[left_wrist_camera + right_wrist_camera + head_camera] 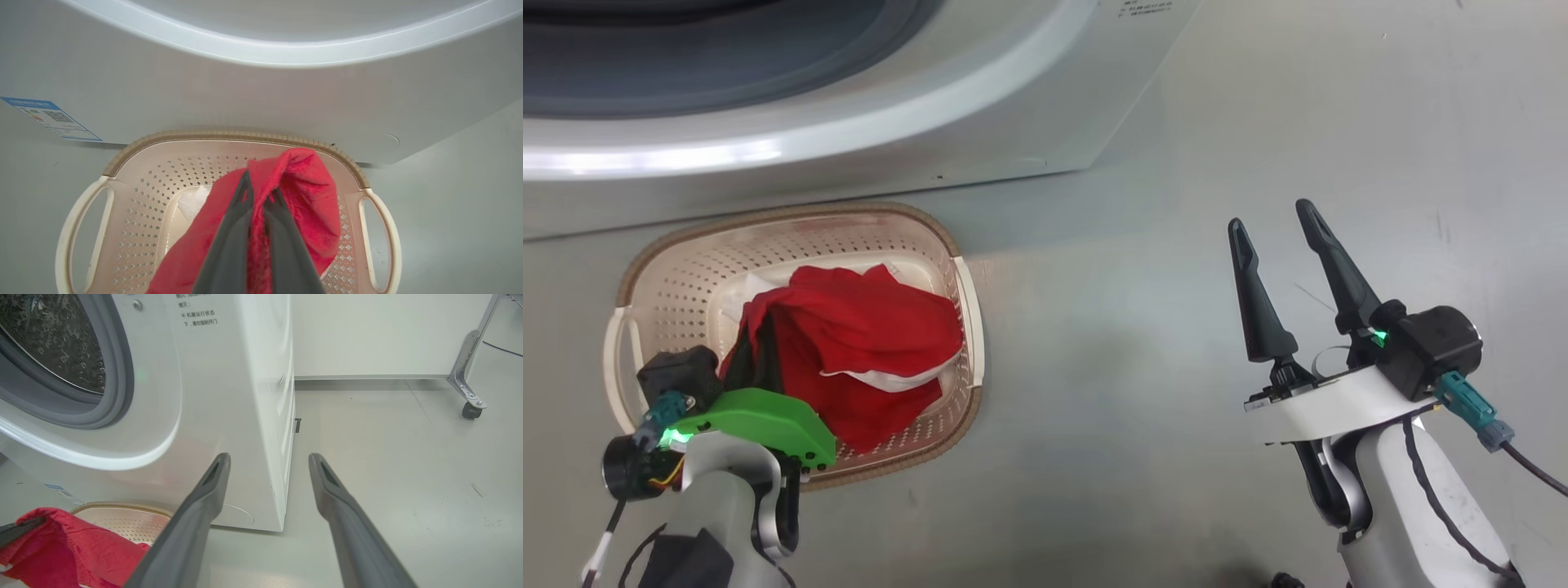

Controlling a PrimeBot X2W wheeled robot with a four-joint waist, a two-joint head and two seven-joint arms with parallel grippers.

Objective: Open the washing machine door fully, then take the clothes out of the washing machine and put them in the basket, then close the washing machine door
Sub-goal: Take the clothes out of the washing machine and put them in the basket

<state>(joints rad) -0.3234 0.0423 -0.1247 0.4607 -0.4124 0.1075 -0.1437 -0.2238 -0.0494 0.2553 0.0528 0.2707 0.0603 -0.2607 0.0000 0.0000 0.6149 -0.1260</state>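
Left end effector (261, 185) pinches knitted red clothes (312, 188) over perforated basket (143, 183)

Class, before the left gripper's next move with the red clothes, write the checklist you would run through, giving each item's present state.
1. Is the left gripper shut on the clothes? Ok.
2. Are the clothes over the basket, within its rim? Ok.
3. Is the right gripper open and apart from the basket? Ok.
4. Is the washing machine drum free of other garments? Cannot tell, as part of it is hidden.
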